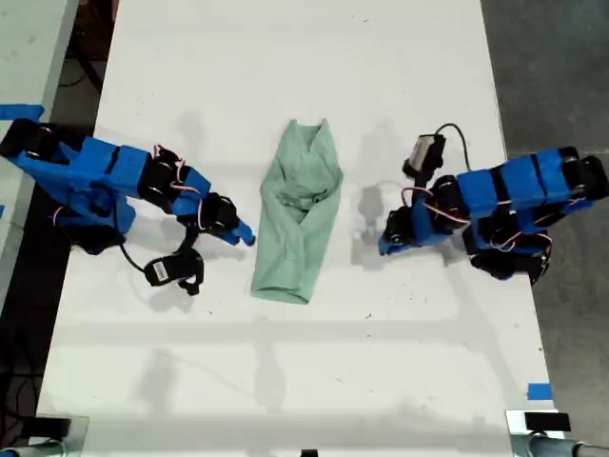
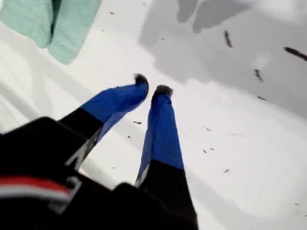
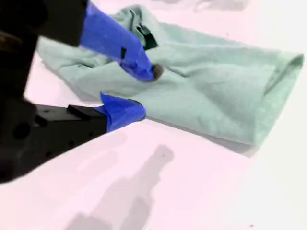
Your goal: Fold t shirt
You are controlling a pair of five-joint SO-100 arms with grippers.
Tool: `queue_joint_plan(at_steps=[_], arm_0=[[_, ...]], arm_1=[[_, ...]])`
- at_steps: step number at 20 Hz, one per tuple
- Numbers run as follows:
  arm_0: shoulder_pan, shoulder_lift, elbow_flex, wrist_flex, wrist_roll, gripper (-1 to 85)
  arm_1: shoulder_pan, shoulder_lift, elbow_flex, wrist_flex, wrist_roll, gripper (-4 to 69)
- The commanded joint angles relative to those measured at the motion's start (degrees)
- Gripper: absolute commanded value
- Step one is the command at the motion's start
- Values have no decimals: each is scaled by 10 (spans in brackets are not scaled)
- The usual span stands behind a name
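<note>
The pale mint-green t shirt (image 1: pixel 300 214) lies folded into a long narrow strip at the table's middle, collar end toward the far edge in the exterior view. My second gripper (image 1: pixel 245 238) is on the exterior view's left, close to the shirt's edge. It is open (image 3: pixel 147 92), with one blue finger over the cloth (image 3: pixel 211 91) and nothing between the fingers. My first gripper (image 1: pixel 383 246) is on the exterior view's right, a short way from the shirt. Its blue fingers are nearly shut (image 2: pixel 152 85) over bare table, holding nothing. Only a corner of the shirt (image 2: pixel 43 24) shows in the first wrist view.
The white table (image 1: pixel 304 362) runs the whole length of the exterior view. Grey floor lies off its edge on that view's right. A blue tape piece (image 1: pixel 540 390) sits near the table's front corner on that side. Small dark marks (image 2: pixel 228 38) dot the tabletop beyond the first gripper.
</note>
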Motion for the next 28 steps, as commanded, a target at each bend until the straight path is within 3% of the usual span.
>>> queue_joint_plan(at_steps=[1, 2, 5, 9, 10, 12, 13, 18, 19, 20, 24, 28], arm_0=[[27, -59, -69, -18, -6, 244], [32, -79, -70, -31, -5, 247], [35, -153, -82, -66, -5, 252], [33, -285, -113, -87, -22, 241], [43, -308, -127, -90, -29, 206], [62, -342, -163, -91, -39, 34], [69, -360, -186, -90, -38, 0], [93, -432, -305, -50, -39, 0], [96, -435, -313, -45, -41, 0], [96, -437, -314, -42, -44, 0], [98, -446, -316, -36, -49, 0], [149, -443, -357, -35, -69, -1]], arm_1=[[-31, -189, -226, -9, -41, 180], [-38, -256, -303, 10, -63, 239], [-51, -410, -499, 62, -91, 236], [-58, -477, -577, 59, -102, 230], [-60, -482, -580, 59, -102, 231], [-60, -484, -580, 53, -105, 233], [-61, -490, -580, 42, -107, 235], [-52, -540, -577, 21, -108, 238], [-48, -551, -577, 19, -110, 189], [-47, -561, -577, 19, -104, 17], [-64, -573, -583, 23, -89, 1], [-139, -560, -661, 83, -59, 1]])
